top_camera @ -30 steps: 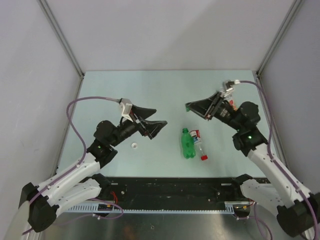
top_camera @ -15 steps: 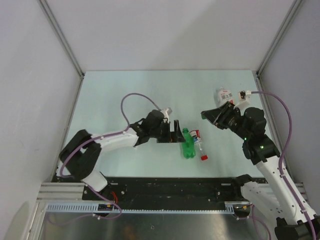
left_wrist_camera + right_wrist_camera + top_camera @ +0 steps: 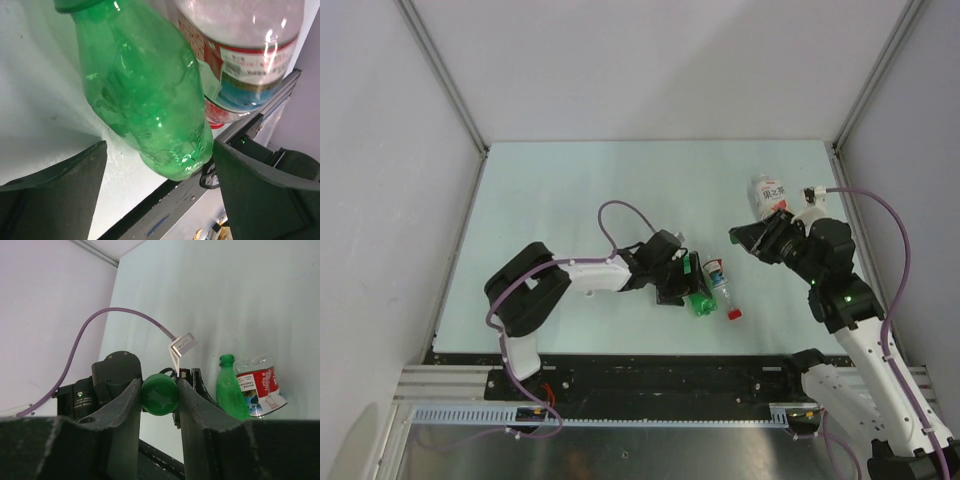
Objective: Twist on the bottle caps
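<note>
The green bottle (image 3: pixel 699 296) lies on the table with its neck uncapped and pointing away. My left gripper (image 3: pixel 682 281) is open, its fingers on either side of the bottle's lower body (image 3: pixel 150 90), apart from it. The slim clear bottle (image 3: pixel 718 282) lies touching it on the right, red cap (image 3: pixel 733 314) on. My right gripper (image 3: pixel 742 238) hovers to the right, shut on the green cap (image 3: pixel 160 393). The right wrist view also shows the green bottle (image 3: pixel 231 390). The wider clear bottle (image 3: pixel 770 194) is behind the right gripper. The white cap is partly hidden.
A black rail (image 3: pixel 670 375) runs along the table's near edge, just in front of the bottles. Grey walls enclose the table on the left, back and right. The left arm (image 3: pixel 590 275) stretches across the table's front middle.
My left arm has swung right and reached out until its open fingers straddle the green bottle. My right gripper has drawn back to the right, uncovering the wider bottle. Both lying bottles shifted slightly.
</note>
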{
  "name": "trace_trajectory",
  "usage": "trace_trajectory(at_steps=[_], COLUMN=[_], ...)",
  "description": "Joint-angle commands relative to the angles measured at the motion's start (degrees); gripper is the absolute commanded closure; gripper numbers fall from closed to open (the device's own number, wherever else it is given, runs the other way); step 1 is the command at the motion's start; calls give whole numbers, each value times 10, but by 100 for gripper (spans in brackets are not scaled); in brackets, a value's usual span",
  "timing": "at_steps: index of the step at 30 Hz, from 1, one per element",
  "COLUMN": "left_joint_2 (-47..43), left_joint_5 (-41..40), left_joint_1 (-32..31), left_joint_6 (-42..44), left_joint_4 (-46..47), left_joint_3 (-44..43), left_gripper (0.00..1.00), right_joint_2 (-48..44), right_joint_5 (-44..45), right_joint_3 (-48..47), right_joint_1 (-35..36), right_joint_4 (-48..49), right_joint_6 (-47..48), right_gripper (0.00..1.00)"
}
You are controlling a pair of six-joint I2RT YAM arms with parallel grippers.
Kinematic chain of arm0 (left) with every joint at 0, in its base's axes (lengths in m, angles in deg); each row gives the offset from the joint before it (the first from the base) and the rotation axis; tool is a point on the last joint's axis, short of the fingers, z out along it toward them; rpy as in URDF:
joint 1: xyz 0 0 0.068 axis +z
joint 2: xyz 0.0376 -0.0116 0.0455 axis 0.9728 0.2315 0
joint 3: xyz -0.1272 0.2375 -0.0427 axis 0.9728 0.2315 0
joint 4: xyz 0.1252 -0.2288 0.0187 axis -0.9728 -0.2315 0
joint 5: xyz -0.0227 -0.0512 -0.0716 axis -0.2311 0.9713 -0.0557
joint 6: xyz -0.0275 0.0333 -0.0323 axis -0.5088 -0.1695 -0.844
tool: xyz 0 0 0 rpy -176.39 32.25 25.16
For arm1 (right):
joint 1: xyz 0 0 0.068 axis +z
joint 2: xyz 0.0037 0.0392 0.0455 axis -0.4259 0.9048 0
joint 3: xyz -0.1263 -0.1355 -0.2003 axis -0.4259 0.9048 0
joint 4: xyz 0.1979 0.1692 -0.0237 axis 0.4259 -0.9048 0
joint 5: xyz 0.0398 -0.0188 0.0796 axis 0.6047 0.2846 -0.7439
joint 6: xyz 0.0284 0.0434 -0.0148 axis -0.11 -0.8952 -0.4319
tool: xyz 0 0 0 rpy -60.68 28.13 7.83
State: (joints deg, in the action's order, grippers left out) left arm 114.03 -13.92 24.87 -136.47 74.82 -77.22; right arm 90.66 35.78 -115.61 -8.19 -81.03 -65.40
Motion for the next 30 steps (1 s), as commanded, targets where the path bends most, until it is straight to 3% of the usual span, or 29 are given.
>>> trace_trajectory(at_steps=[1, 10, 15, 18, 23, 26, 30], left_joint_2=[22, 67, 72, 69, 25, -33, -116], left_joint_5=[-33, -88, -116, -136, -187, -243, -288], left_joint_1=[-3, -4, -4, -3, -2, -3, -4], left_joint_6=[-40, -35, 11, 51, 154, 238, 357], left_joint_4=[-14, -53, -74, -100, -124, -121, -92], left_joint_3=[-22, -77, -95, -111, -114, -99, -66], left_gripper=[11, 36, 38, 46, 69, 91, 99], right_joint_2=[-17, -18, -15, -12, -11, -11, -9], right_joint_5=[18, 25, 27, 23, -15, -44, -78], right_joint_3=[-19, -19, -19, -19, -19, -23, -36], right_joint_1=[-4, -6, -7, -7, -8, -8, -8], right_joint_4=[-13, -34, -44, -48, -35, -25, -26], right_joint_6=[12, 17, 26, 33, 72, 115, 164], right_gripper=[74, 74, 74, 73, 73, 72, 72])
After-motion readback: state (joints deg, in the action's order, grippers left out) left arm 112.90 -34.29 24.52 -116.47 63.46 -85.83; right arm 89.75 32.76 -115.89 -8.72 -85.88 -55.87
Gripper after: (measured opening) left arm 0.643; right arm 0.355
